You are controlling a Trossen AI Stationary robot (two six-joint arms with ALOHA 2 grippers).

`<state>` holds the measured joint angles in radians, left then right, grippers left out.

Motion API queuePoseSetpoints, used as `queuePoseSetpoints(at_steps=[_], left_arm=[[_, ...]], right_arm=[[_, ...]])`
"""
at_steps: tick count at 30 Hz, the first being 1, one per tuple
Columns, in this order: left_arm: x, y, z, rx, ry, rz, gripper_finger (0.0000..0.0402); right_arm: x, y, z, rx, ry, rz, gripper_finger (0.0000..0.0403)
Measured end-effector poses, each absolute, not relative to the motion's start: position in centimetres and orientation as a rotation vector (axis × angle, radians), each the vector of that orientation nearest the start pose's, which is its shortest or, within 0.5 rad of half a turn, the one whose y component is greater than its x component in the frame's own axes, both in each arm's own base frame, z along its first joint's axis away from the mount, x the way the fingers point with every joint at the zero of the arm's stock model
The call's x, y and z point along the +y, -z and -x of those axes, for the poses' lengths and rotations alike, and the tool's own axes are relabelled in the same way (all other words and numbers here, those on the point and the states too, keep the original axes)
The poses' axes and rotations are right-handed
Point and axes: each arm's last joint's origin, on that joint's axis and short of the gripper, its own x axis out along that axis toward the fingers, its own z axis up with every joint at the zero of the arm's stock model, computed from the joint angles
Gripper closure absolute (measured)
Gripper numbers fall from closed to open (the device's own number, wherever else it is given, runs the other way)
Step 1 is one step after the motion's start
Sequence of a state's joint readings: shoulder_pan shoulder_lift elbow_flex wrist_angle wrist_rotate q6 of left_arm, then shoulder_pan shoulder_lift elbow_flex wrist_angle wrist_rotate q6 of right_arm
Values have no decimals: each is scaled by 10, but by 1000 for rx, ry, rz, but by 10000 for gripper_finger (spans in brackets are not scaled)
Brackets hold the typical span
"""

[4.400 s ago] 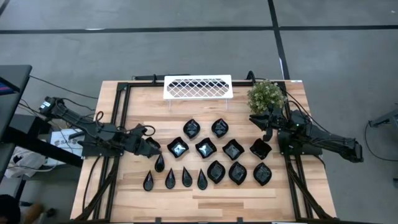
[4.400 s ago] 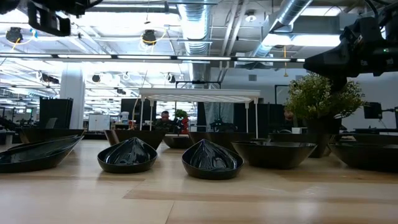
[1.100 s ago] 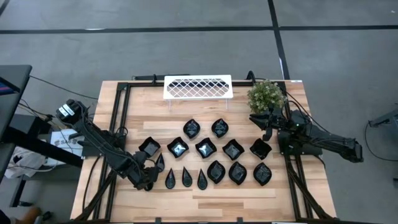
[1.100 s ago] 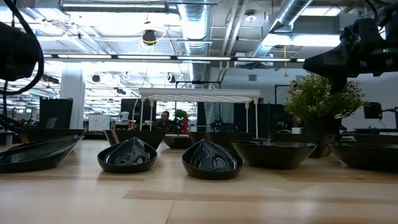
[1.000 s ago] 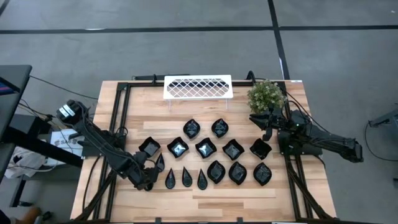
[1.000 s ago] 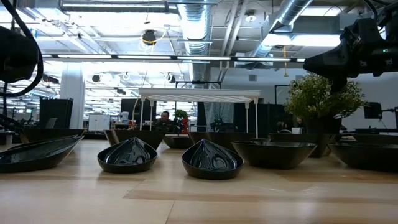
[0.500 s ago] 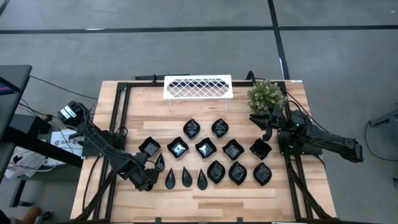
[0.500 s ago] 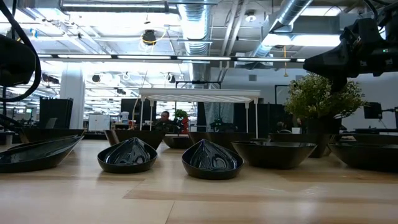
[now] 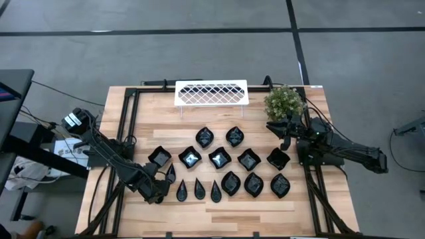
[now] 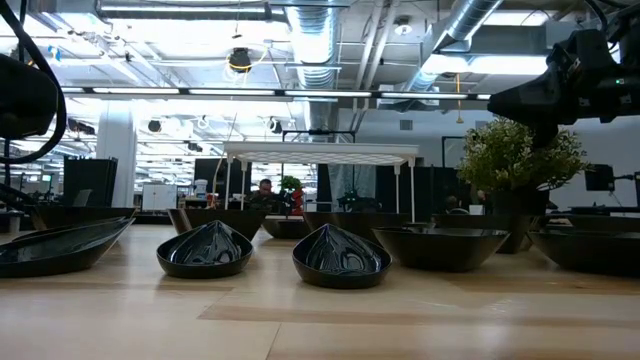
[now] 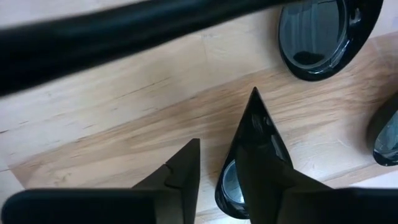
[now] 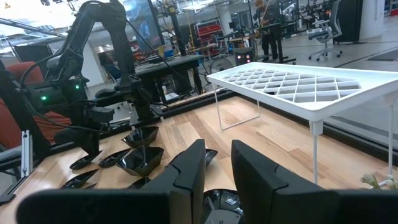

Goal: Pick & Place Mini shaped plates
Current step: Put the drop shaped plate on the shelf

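Several glossy black mini shaped plates lie on the wooden table: squares and leaves such as, and slim teardrops such as. My left gripper points down at the near left, over the end teardrop plate, which it hides in the high view. Its fingers stand partly closed astride that plate's round end; the plate's pointed tip sticks out beyond them. My right gripper waits level beside the plant, fingers a narrow gap apart, holding nothing. My left gripper comes from above, pointing down, its fingers along the teardrop plate. One finger overlaps the plate's side; whether it touches, I cannot tell. The other finger stands apart from the round end, with bare wood between. The plate lies flat on the table.
A white lattice tray stands at the far edge, a green potted plant at the far right. Black frame rails run along both table sides. A square plate and another teardrop lie close to my left gripper.
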<state>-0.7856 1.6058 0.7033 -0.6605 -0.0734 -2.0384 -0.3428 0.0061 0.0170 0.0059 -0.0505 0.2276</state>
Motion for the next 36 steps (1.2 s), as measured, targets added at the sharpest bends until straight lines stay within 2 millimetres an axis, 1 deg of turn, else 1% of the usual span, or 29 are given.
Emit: queuePoseSetpoints(at_steps=[5, 36], left_arm=[[-160, -116, -163, 1267, -964, 958, 311], [-160, -116, -163, 1275, -950, 942, 312]], right_arm=[[-31, -169, -92, -49, 289, -223, 329], [-31, -169, -92, -49, 289, -223, 329]])
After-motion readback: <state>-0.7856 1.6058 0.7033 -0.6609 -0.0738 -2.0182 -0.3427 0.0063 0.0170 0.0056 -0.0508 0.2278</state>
